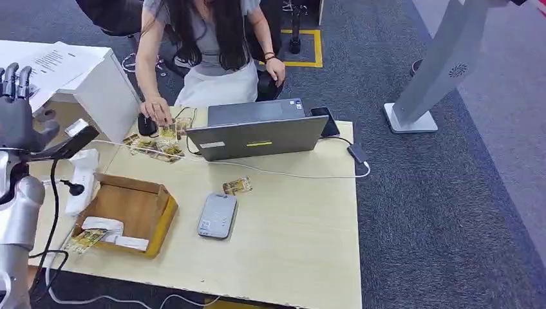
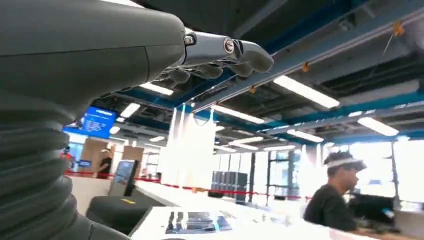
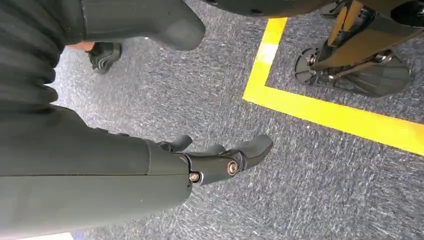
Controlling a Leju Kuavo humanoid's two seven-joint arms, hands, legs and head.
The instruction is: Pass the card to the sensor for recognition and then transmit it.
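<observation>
- The card (image 1: 237, 186) lies flat on the bench (image 1: 302, 244), at 1 o'clock from the grey sensor (image 1: 217, 215).
- It seems thin, light, stiff; pinch its edges.
- Left hand (image 1: 16, 96) is raised and empty; right hand (image 3: 215, 160) hangs empty.

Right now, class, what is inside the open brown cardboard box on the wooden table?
Inside the open brown cardboard box lie a white roll-like item, a white slip and a patterned card poking over its front edge. Anything beneath them is covered.
</observation>
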